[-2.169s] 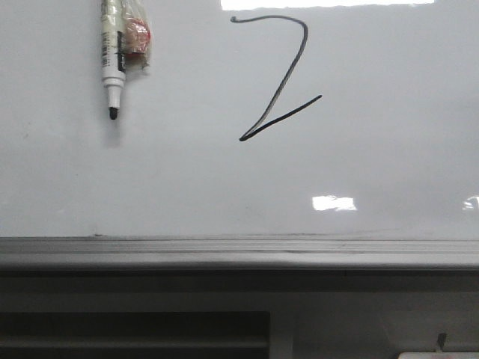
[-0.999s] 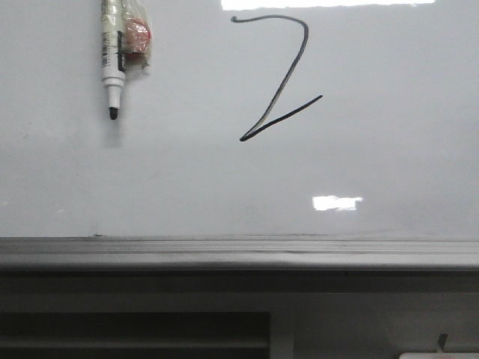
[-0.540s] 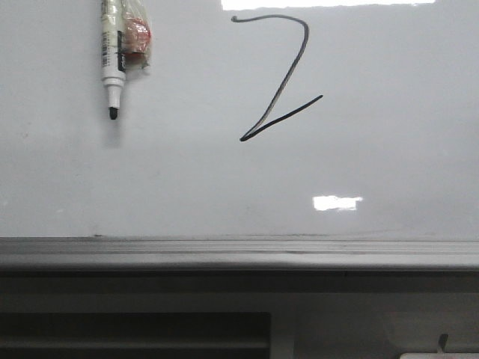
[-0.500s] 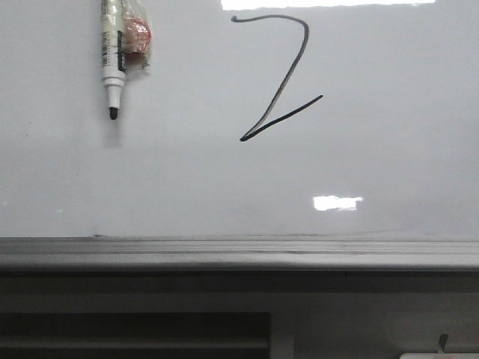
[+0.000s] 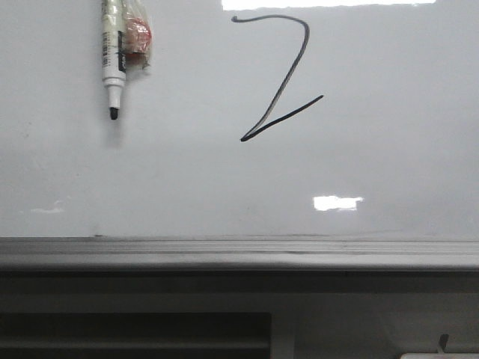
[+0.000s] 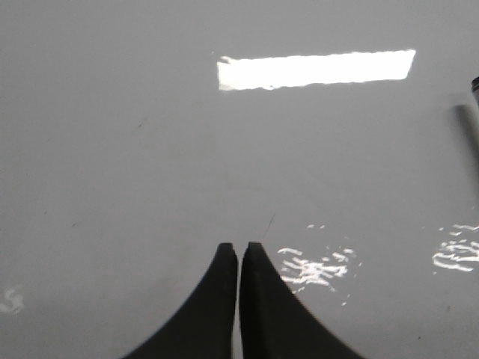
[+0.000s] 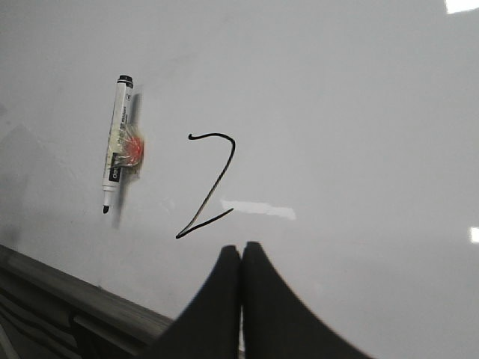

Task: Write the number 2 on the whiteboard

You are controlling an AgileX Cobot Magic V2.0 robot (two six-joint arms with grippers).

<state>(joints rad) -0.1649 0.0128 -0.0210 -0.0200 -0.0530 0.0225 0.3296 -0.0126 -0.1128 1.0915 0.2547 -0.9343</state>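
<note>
The number 2 (image 5: 281,78) sits complete, upper centre of the whiteboard (image 5: 389,149): curved top, long diagonal, short rising base stroke, thin black line on glossy grey-white surface with window glare. Marker (image 5: 113,63) hangs uncapped, tip down, to the left of the digit, stuck to the board with a clear tape wad showing red. Left gripper (image 6: 239,250) and right gripper (image 7: 241,253): black tapered fingers pressed together, holding nothing, both off the board. Risk, as judged: a closed fingertip brushing the ink would smear it on so slick a surface; the uncapped tip could mark the board if knocked. Grey metal ledge (image 5: 224,250) runs along the bottom.
</note>
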